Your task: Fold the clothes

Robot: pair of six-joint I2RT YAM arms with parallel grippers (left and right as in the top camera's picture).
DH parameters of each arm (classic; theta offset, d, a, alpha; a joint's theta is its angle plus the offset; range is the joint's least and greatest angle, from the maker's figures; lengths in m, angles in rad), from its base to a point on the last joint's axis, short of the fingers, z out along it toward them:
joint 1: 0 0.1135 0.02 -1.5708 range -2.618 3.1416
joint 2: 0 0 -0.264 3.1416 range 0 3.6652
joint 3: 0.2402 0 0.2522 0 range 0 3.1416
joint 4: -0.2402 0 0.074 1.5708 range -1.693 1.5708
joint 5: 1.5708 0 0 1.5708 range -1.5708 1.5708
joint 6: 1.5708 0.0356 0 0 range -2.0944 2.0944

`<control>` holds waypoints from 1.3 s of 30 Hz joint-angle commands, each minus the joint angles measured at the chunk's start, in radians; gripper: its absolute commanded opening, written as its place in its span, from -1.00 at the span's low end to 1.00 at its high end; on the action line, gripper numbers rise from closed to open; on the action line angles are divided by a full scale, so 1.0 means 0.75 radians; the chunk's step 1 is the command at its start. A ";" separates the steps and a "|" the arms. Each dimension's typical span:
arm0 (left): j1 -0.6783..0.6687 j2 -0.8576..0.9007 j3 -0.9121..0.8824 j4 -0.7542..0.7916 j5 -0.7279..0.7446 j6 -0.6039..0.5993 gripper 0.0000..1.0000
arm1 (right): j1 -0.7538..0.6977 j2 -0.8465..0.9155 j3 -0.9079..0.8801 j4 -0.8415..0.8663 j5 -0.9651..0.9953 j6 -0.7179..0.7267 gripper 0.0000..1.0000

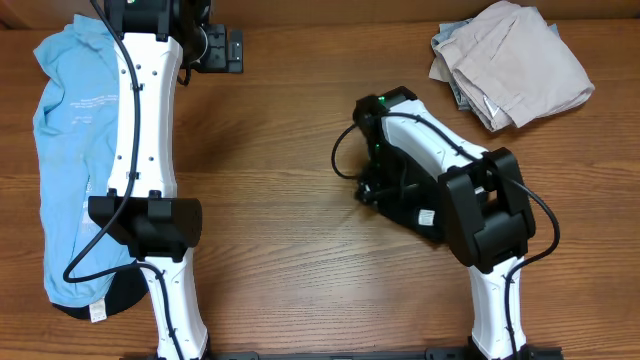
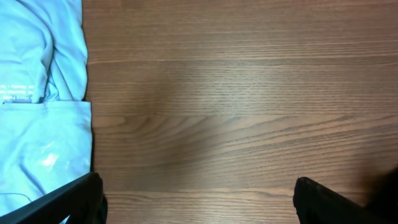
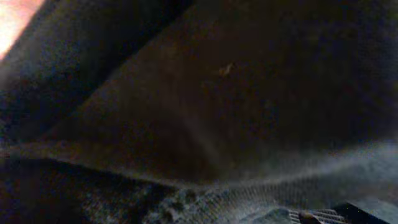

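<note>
On the table [image 1: 280, 200], a light blue T-shirt [image 1: 75, 150] runs down the left of the frame, with beige clothes [image 1: 510, 65] heaped at upper right. The left gripper [image 2: 199, 205] hangs over bare wood, fingers spread and empty. The right gripper [image 1: 368, 188], mid-frame, presses into dark cloth [image 3: 205, 106], and I can't tell its grip.

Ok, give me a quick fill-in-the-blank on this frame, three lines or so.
1. In the overhead view, the light blue T-shirt lies partly under the ____ arm.
2. The beige clothes sit heaped in the overhead view's top ____ corner.
3. The left gripper hangs above the bare table with its jaws ____.

Missing words: left; right; open.
</note>
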 commanded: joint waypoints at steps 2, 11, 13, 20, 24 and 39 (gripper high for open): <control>0.010 0.013 0.007 -0.019 -0.009 0.068 1.00 | -0.086 -0.178 0.015 0.019 0.125 0.157 0.86; 0.010 0.013 0.007 -0.037 -0.007 0.067 1.00 | -0.084 -0.779 -0.033 0.021 0.052 0.862 0.74; 0.010 0.013 0.007 -0.039 -0.005 0.066 1.00 | -0.084 -0.832 -0.095 0.000 0.100 1.059 0.61; 0.010 0.013 0.007 -0.032 -0.004 0.067 1.00 | -0.083 -0.853 -0.458 0.045 -0.100 1.876 0.54; 0.010 0.013 0.007 -0.032 -0.003 0.066 1.00 | -0.083 -0.853 -0.639 0.214 -0.150 2.091 0.79; 0.010 0.013 0.007 -0.031 -0.003 0.066 1.00 | -0.086 -0.850 -1.010 0.777 0.112 2.229 1.00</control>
